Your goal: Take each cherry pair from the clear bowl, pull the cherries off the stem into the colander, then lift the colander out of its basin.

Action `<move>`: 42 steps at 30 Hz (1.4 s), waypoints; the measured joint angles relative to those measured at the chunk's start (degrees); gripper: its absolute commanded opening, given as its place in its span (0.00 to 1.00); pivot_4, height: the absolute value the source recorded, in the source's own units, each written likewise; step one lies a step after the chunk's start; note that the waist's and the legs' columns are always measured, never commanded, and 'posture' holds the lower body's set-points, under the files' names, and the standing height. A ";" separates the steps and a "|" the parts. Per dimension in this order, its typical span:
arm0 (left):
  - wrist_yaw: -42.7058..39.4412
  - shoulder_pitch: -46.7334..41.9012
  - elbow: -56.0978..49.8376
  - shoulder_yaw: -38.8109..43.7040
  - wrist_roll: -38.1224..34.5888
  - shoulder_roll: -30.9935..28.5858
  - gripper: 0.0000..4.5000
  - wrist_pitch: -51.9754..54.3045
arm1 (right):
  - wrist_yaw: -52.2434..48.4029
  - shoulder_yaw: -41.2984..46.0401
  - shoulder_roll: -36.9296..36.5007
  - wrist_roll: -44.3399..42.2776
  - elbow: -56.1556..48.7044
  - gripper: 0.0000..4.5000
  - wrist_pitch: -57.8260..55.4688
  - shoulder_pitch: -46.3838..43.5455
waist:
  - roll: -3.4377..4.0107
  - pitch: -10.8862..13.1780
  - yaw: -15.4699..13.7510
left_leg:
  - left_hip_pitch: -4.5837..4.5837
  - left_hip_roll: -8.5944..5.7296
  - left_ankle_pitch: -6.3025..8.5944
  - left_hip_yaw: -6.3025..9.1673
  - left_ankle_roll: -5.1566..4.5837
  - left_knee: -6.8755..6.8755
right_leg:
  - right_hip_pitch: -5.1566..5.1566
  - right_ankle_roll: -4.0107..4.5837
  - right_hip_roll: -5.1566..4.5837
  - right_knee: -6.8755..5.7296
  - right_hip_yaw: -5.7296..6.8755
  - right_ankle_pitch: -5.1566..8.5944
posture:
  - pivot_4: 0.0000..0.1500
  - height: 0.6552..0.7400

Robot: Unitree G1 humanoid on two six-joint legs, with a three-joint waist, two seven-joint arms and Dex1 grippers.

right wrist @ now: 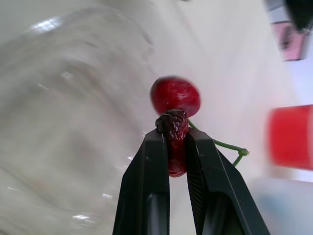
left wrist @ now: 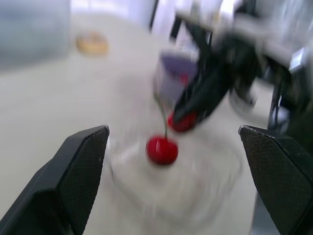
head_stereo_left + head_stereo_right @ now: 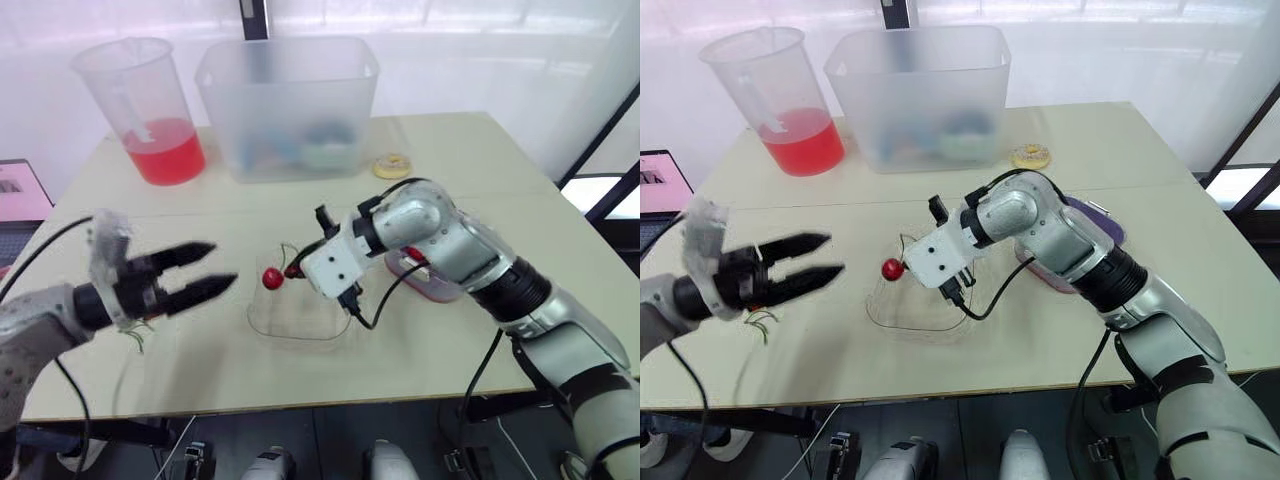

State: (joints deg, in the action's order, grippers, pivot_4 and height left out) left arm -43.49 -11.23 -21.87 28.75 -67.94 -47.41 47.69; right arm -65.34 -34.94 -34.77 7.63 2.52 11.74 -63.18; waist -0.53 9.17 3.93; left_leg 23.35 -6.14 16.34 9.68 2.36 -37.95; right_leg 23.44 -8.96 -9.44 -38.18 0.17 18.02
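The table (image 3: 430,350) carries a tub (image 3: 287,100) and a jug (image 3: 145,110) of red liquid, both well beyond the pincers. The purple colander (image 3: 1102,222) sits behind the right pincer's arm, partly hidden by it. The clear bowl (image 3: 910,325) lies directly under the right pincer (image 1: 172,139), which is clamped on one cherry of a pair. The other cherry (image 3: 272,278) hangs just past its tips, towards the left pincer (image 3: 224,266), whose fingers are spread wide and stand apart from the fruit.

The grip is on soft fruit rather than the stem (image 1: 230,145), so a hard squeeze may crush it, or it may slip out. The free cherry is small and round, so the left pincer could easily miss it. A pull made here would drop the fruit into the bowl, not the colander.
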 measured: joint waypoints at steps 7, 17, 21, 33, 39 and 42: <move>10.06 -12.14 7.86 -2.09 -5.83 0.21 1.00 4.07 | 14.85 2.96 3.94 12.23 5.78 0.01 17.96 -0.04 | 0.00 0.00 0.06 | 0.00 -0.04 0.00 0.00 0.00 0.00 | 0.01 0.00 0.02 -0.05 0.00 0.00 | 1.00 1.00; 14.97 -21.05 12.19 -10.05 -4.34 3.09 1.00 8.43 | 20.11 4.46 5.76 17.08 6.29 0.01 22.39 1.44 | -0.01 -0.01 0.22 | 0.00 -0.03 -0.01 0.00 0.00 -0.02 | 0.01 0.00 0.08 -0.15 0.00 0.00 | 1.00 1.00; 15.30 -21.53 11.87 -12.39 -2.97 4.63 0.83 9.26 | 20.10 4.64 5.83 17.46 6.27 0.01 22.20 1.66 | -0.01 -0.01 0.19 | 0.00 -0.03 -0.01 0.00 0.00 -0.02 | 0.00 -0.01 0.08 -0.15 0.00 0.00 | 1.00 1.00; 11.87 -20.53 9.29 -14.21 1.14 5.90 0.01 8.75 | 18.57 4.83 7.28 15.74 5.59 0.01 18.54 2.31 | -0.01 -0.01 0.11 | 0.00 -0.02 -0.01 0.00 0.00 -0.03 | -0.01 0.00 0.08 -0.14 0.00 0.00 | 1.00 1.00; 11.50 -20.61 9.38 -14.19 1.72 6.90 0.01 8.23 | 17.98 4.91 7.34 15.57 4.95 0.01 17.43 2.31 | -0.01 -0.01 0.11 | 0.00 -0.02 -0.01 0.00 0.00 -0.03 | -0.01 -0.01 0.07 -0.14 -0.01 0.00 | 1.00 1.00; 11.50 -20.87 9.77 -14.18 1.72 7.11 0.01 8.23 | 17.78 5.11 7.34 15.39 4.94 0.01 17.31 2.31 | -0.01 -0.01 0.13 | 0.00 -0.02 -0.01 0.00 0.00 -0.03 | -0.01 -0.01 0.07 -0.14 0.00 0.00 | 1.00 1.00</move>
State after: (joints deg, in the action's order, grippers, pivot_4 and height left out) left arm -31.99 -32.09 -12.10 14.56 -66.23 -40.30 55.92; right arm -47.56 -29.83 -27.43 23.02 7.46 29.04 -60.87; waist -0.54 9.16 4.06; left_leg 23.34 -6.16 16.34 9.69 2.36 -37.98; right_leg 23.43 -8.97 -9.36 -38.31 0.16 18.02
